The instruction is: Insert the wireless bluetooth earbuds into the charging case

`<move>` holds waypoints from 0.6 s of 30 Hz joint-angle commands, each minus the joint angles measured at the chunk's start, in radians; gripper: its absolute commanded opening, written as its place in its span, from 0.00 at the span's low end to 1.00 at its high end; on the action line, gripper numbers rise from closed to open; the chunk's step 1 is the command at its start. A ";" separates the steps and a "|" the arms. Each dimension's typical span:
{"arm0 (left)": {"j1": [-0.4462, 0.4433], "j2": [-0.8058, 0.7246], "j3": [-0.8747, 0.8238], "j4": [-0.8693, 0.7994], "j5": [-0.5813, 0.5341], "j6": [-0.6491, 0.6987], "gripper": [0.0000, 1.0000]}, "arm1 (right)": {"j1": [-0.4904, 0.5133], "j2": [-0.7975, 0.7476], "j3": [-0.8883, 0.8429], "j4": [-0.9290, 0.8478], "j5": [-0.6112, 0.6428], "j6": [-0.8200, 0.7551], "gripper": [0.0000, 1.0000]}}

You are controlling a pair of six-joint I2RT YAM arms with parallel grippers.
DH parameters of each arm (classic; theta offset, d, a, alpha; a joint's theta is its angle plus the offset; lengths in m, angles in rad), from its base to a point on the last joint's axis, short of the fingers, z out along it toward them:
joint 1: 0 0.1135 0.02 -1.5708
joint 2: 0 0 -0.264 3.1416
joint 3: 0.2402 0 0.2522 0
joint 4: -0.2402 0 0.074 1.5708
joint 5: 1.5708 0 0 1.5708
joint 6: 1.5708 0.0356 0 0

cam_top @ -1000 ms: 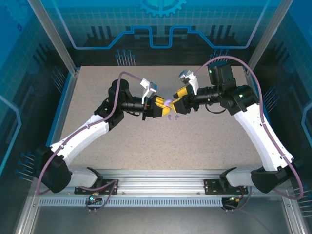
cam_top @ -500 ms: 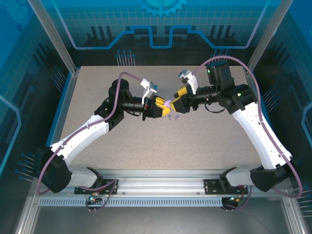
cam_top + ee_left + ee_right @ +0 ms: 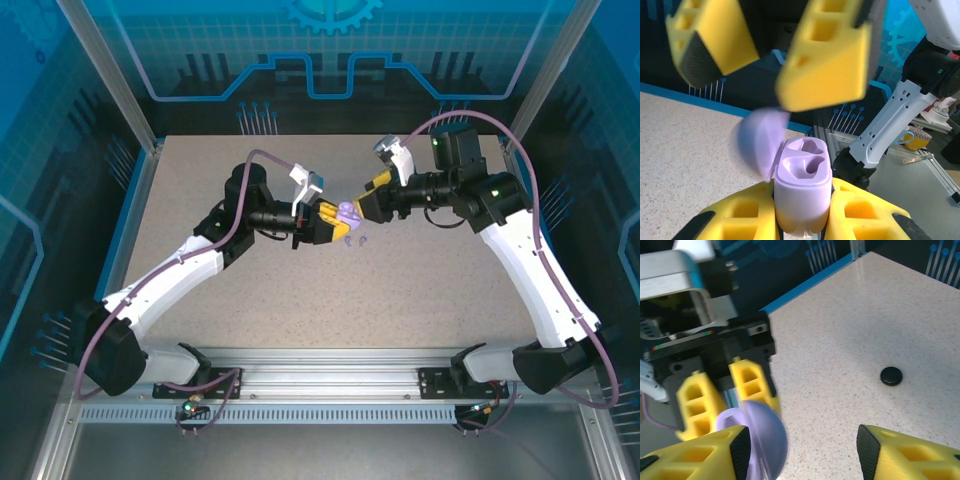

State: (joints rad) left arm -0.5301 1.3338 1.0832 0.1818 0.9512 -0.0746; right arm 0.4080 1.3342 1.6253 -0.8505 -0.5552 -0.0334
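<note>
- Earbuds point(image 3: 364, 240), top view: tiny lilac pieces lying on the table point(image 3: 400, 300) just on the near side of the lilac case point(image 3: 347, 211). The left gripper point(image 3: 338, 220) clamps the case; the right gripper point(image 3: 362, 207) is just right of it.
- Left wrist view: the case is pinched between yellow fingers point(image 3: 740, 215), with its lid point(image 3: 760, 142) swung open to the left and both sockets point(image 3: 805, 160) empty.
- Right wrist view: the right jaws are spread apart with nothing between them, and the lid is beside one finger. A black disc point(image 3: 891, 375) lies well away from the case.

White-shelled arms point(image 3: 165, 280), black joints, mauve cables point(image 3: 475, 122) (loosely looped), yellow left claw point(image 3: 334, 222) and right claw point(image 3: 368, 206)
</note>
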 commanded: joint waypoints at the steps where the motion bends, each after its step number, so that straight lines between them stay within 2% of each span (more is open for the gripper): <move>1: -0.016 -0.034 0.000 0.020 0.041 0.048 0.00 | -0.023 -0.016 0.015 0.013 0.036 0.031 0.61; 8: -0.015 -0.026 -0.007 0.008 0.017 0.059 0.00 | -0.041 -0.051 -0.016 0.058 0.078 0.078 0.61; 14: -0.016 -0.043 -0.106 0.132 -0.058 0.065 0.00 | -0.086 -0.076 -0.071 0.075 0.236 0.149 0.61; 18: -0.016 -0.045 -0.150 0.191 -0.095 0.061 0.00 | -0.112 -0.054 -0.115 0.053 0.267 0.182 0.62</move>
State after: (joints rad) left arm -0.5396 1.3140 0.9527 0.2810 0.8932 -0.0418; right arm 0.3130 1.2675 1.5490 -0.7906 -0.3508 0.0994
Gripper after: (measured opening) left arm 0.205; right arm 0.615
